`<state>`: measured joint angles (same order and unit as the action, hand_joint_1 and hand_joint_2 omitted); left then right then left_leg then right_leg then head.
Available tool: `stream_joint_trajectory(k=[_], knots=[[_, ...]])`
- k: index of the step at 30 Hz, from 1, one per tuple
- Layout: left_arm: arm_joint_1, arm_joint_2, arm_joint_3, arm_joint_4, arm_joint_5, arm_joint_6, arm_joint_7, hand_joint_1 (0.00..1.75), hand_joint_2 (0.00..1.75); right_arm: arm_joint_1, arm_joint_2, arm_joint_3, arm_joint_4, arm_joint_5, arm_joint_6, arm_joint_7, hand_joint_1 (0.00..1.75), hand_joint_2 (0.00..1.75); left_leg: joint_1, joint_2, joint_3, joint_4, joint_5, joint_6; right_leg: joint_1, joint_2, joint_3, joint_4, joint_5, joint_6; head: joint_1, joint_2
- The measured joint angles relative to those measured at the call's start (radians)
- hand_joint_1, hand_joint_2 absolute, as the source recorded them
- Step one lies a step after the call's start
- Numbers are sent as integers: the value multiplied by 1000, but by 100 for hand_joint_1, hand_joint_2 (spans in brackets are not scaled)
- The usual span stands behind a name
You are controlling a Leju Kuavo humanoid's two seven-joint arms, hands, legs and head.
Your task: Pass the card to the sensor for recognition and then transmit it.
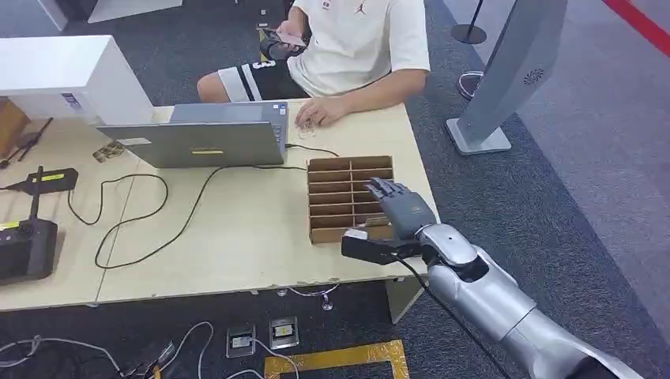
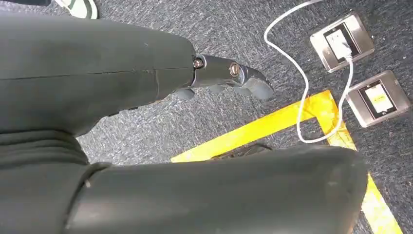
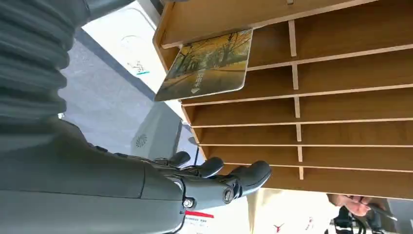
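A card (image 3: 207, 63) printed with yellow autumn trees leans in an end slot of the wooden slotted box (image 1: 340, 170), one corner sticking out over the rim. My right hand (image 1: 404, 207) hovers over the box's right side near the table's right edge. Its fingers (image 3: 243, 175) are stretched out and hold nothing, a few slots away from the card. My left hand (image 2: 229, 75) hangs beside my body above the carpet, fingers extended and empty.
An open grey laptop (image 1: 197, 142) stands mid-table, its black cable looping left. Black devices (image 1: 28, 245) sit at the table's left end. A person (image 1: 355, 39) sits at the far side, one hand on the table. Floor sockets (image 2: 341, 41) and yellow tape (image 2: 272, 124) lie below.
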<state>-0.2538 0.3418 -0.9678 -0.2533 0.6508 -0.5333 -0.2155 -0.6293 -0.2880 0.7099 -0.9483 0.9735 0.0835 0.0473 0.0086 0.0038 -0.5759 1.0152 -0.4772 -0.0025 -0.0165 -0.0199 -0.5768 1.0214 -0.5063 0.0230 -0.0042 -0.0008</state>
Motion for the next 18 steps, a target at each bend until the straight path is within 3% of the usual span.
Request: stream_joint_trajectory(k=[7, 8, 9, 10, 11, 15, 18], knots=[[0, 0, 0, 0, 2, 0, 8, 0, 0, -9, 10, 9, 19, -5, 0, -9, 0, 175, 0, 0, 0, 0, 0, 0, 0, 0, 0, 0, 0, 0, 0, 0], [0, 0, 0, 0, 2, 0, 8, 0, 0, -13, 11, 11, 22, -8, 0, -11, 38, 175, 0, 0, 0, 0, 0, 0, 0, 0, 0, 0, 0, 0, 0, 0], [0, 0, 0, 0, 2, 0, 8, 0, 0, -16, 11, 13, 24, -10, -1, -12, 106, 175, 0, 0, 0, 0, 0, 0, 0, 0, 0, 0, 0, 0, 0, 0], [0, 0, 0, 0, 3, 0, 8, 0, 0, -19, 13, 16, 27, -11, -1, -13, 152, 175, 0, 0, 0, 0, 0, 0, 0, 0, 0, 0, 0, 0, 0, 0], [0, 0, 0, 0, 5, 0, 8, 0, 0, -21, 15, 19, 31, -11, -1, -14, 166, 175, 0, 0, 0, 0, 0, 0, 0, 0, 0, 0, 0, 0, 0, 0], [13, -4, 1, 0, 13, 0, -5, 0, 0, -23, 16, 23, 41, -19, 2, -18, 173, 175, 0, 0, 0, 0, 0, 0, 0, 0, 0, 0, 0, 0, 0, 0], [20, -7, 1, 0, 16, 0, -8, 0, 0, -23, 16, 23, 48, -27, 11, -18, 168, 175, 0, 0, 0, 0, 0, 0, 0, 0, 0, 0, 0, 0, 0, 0]])
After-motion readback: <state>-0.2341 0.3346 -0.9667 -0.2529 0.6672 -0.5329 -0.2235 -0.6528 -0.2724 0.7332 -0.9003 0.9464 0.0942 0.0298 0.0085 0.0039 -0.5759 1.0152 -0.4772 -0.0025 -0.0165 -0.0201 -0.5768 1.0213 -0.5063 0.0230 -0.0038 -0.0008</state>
